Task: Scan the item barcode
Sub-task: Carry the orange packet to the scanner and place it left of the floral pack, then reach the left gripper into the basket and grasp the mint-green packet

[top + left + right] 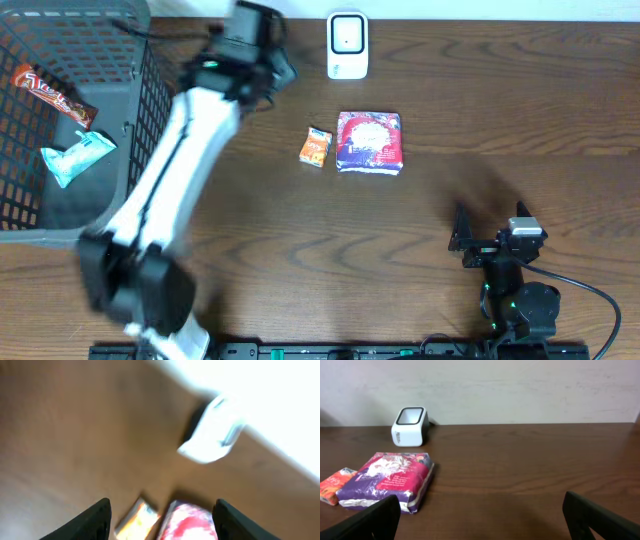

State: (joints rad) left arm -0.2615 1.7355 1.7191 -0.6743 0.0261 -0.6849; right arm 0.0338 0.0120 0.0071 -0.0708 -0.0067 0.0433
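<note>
The white barcode scanner (347, 45) stands at the back of the table, blurred in the left wrist view (212, 430) and at the far left in the right wrist view (410, 425). In front of it lie a small orange packet (316, 146) and a purple-and-red pack (370, 142), side by side. My left gripper (275, 60) hovers left of the scanner, open and empty; the packet (137, 519) and pack (189, 522) show on the table between its fingers. My right gripper (487, 240) rests open near the front right, away from the pack (387, 480).
A dark mesh basket (140, 110) takes up the left end of the table. Inside it are a candy bar (55, 95) and a teal packet (75, 155). A wall runs behind the scanner.
</note>
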